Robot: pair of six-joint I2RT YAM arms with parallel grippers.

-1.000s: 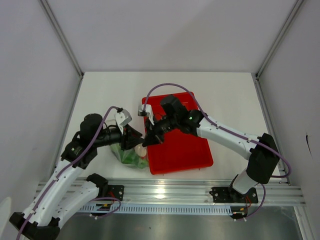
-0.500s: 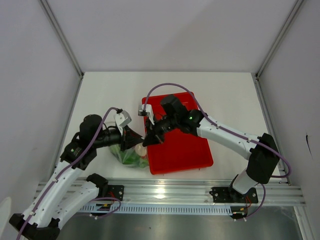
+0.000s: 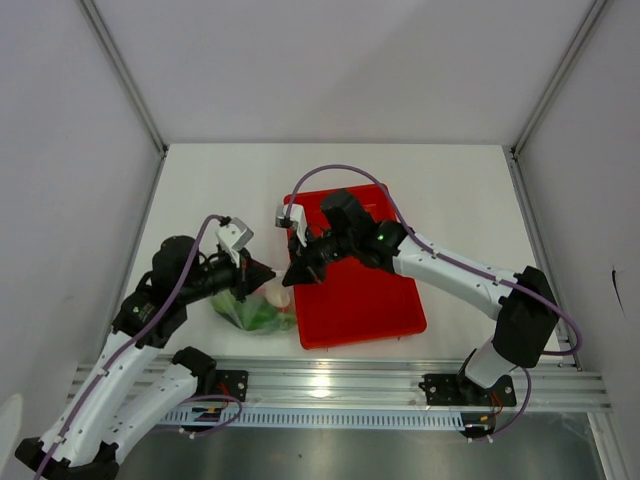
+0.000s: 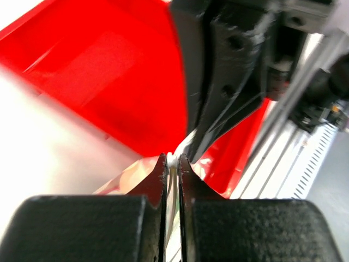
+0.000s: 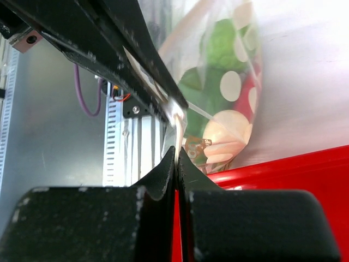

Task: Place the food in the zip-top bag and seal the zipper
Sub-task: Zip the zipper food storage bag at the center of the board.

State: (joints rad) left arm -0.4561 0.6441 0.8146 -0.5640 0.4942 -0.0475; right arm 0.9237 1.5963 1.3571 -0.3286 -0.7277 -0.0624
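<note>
Two claws pinch the zipper of the zip-top bag: left gripper and right gripper, just left of the red tray; food inside.

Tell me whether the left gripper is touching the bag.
Touching. Left wrist view: the left gripper is shut on the bag edge, no gap showing.

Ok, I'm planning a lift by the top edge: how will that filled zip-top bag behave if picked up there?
Probably floppy: the clear zip-top bag creases around the toy vegetables. Likely bottom-heavy, so it would hang and swing below the left tool and right tool, both pinching only its thin mouth edge. The glossy film may slip.
</note>
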